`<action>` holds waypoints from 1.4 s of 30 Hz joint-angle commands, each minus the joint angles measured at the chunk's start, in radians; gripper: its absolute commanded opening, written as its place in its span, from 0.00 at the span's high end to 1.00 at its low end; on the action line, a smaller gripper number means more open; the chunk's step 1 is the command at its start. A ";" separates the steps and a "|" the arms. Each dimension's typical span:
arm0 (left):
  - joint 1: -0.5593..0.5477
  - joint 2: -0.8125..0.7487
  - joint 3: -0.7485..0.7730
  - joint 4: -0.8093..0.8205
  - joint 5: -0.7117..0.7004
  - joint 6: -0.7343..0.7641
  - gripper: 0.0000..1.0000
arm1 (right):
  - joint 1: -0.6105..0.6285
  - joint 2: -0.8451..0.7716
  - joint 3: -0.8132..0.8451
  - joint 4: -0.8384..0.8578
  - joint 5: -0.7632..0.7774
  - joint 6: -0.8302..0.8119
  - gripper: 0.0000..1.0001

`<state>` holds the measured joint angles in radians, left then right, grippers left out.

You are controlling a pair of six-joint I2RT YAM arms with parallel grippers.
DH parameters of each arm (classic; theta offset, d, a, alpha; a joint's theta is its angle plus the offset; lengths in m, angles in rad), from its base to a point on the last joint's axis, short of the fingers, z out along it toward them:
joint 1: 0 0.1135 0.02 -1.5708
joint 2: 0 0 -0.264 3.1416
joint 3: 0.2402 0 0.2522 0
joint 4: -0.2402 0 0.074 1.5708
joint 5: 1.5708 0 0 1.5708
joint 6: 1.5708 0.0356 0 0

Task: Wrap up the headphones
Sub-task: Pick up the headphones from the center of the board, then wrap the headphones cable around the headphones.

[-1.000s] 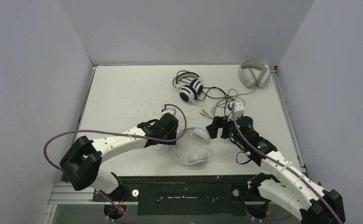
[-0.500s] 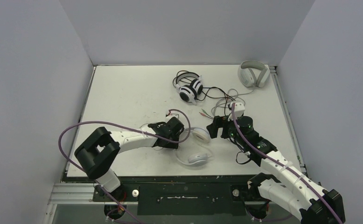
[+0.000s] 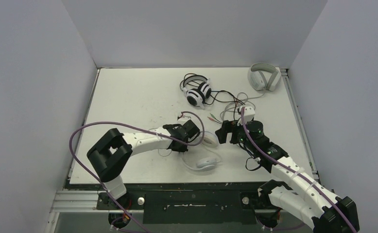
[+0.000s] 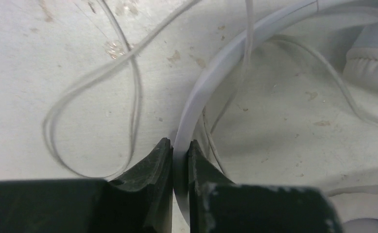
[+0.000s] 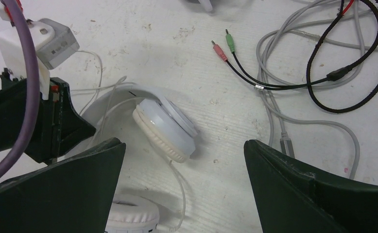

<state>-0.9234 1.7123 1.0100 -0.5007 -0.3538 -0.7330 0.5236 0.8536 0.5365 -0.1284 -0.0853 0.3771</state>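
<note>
Two states: left pincer [image 4: 179, 146] clamped on white headphones [image 3: 205, 164] headband [image 4: 226, 53]; right pincer [image 5: 181, 144] spread wide over earcup [image 5: 165, 128].

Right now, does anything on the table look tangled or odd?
Yes: the black cable and grey cable lie crossed in one tangle, and the thin cable of the white headphones sprawls in loose loops.

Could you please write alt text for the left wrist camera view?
The left hand pinches the curved band of the white headphones on a scuffed white table. A thin cable loops at left; an ear pad shows upper right.
</note>
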 commanded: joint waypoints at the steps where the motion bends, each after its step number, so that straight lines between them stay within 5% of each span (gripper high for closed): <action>1: -0.017 -0.018 0.172 -0.278 -0.183 0.088 1.00 | -0.002 -0.007 0.052 0.020 0.007 -0.022 0.02; 8: -0.020 -0.089 0.503 -0.638 -0.316 0.270 1.00 | 0.000 0.005 0.199 -0.024 -0.025 -0.019 0.01; 17: -0.025 -0.128 0.616 -0.786 -0.267 0.448 1.00 | -0.001 -0.048 0.184 0.152 -0.131 -0.128 0.00; 27: -0.022 -0.266 0.702 -0.753 -0.125 0.482 1.00 | 0.000 -0.086 0.127 0.043 -0.100 -0.088 0.02; 36: -0.006 -0.341 0.822 -0.744 0.034 0.468 1.00 | 0.000 -0.201 0.011 0.120 -0.017 -0.089 0.04; 42: 0.025 -0.357 0.922 -0.719 0.173 0.443 1.00 | -0.001 -0.201 -0.097 0.317 -0.164 -0.098 0.05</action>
<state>-0.9188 1.3895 1.8263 -1.2800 -0.3073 -0.2562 0.5236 0.6567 0.5098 -0.0071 -0.1436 0.2878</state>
